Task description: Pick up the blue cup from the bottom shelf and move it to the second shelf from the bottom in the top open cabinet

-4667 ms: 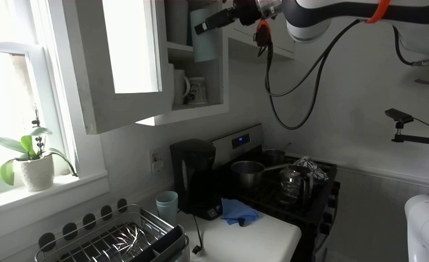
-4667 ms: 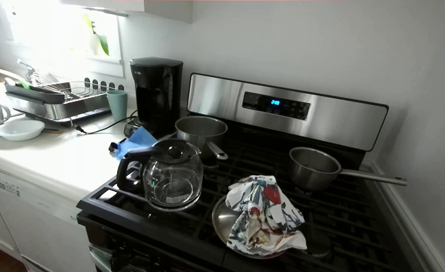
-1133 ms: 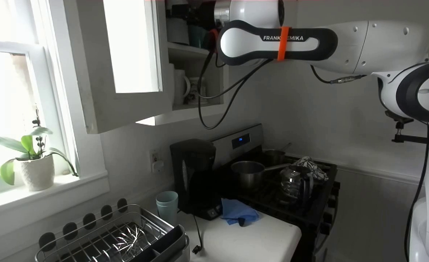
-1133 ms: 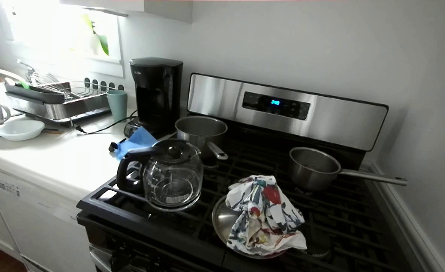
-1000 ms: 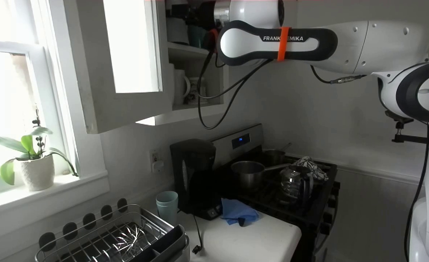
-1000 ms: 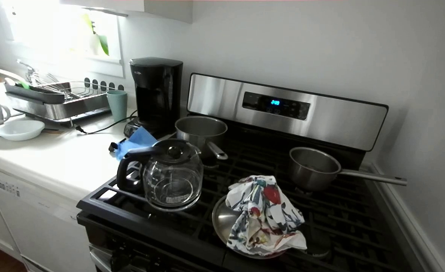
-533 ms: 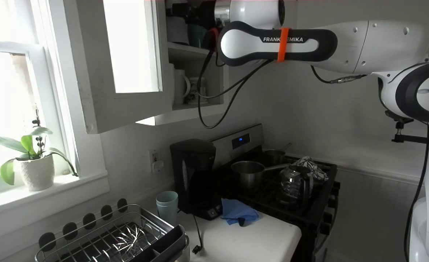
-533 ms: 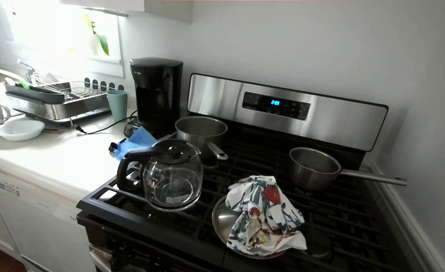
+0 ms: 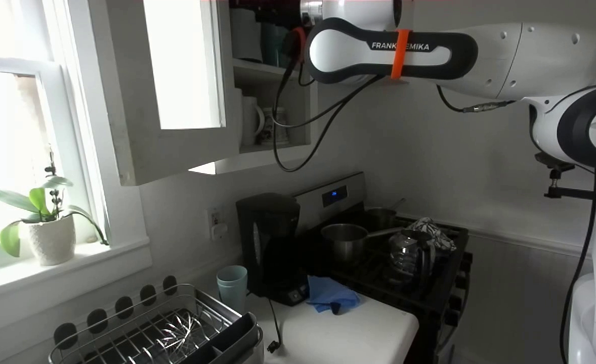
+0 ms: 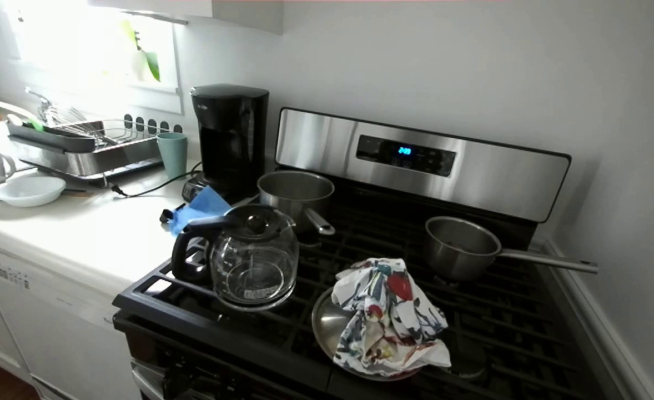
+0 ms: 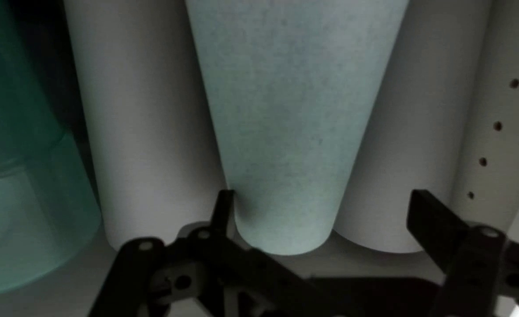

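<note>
The light blue cup (image 11: 292,123) stands in the wrist view among other cups, its base at or just above the shelf. My gripper (image 11: 323,193) is open around its lower part. The left finger is at the cup's left side and seems to touch it; the right finger is well apart from it. In an exterior view the gripper (image 9: 250,5) is a dark shape at the top edge, inside the open cabinet (image 9: 278,156) above the second shelf (image 9: 262,65). A teal shape (image 9: 273,43) shows there; I cannot tell whether it is the cup.
White cups (image 11: 145,123) (image 11: 405,154) flank the cup, with a green glass (image 11: 21,198) at far left and a perforated side wall (image 11: 488,145) at right. Mugs (image 9: 250,121) stand on the bottom shelf. The cabinet door (image 9: 176,151) hangs open. Another blue cup (image 9: 232,288) stands on the counter.
Earlier the gripper held the blue cup in front of the cabinet; it then moved inside and now stands open. In the last half second the arm rose and drew back slightly.
</note>
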Motion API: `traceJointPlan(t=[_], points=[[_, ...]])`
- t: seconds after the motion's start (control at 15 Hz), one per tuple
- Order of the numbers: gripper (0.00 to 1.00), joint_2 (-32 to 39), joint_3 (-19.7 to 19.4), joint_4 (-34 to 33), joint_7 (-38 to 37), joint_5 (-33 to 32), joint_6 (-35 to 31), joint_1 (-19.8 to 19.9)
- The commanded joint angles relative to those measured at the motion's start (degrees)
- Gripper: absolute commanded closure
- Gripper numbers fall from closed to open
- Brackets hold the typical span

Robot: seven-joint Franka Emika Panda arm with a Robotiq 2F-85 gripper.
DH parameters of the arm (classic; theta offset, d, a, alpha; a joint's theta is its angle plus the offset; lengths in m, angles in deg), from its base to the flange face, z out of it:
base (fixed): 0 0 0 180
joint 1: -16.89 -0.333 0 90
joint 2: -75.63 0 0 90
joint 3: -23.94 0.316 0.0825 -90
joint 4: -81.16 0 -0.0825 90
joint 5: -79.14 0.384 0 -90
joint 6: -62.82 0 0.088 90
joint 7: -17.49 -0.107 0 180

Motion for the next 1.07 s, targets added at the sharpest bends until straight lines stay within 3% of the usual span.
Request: traceJointPlan(t=[0.0, 0.53, 1.0], points=[[0.0, -2.0, -0.5, 0.0, -2.5, -1.9, 2.7, -0.2], [0.0, -4.6, -1.0, 0.2, -5.4, -7.2, 7.3, 1.4], [0.0, -9.5, -0.3, 0.7, -6.7, -6.0, 16.7, 1.2]])
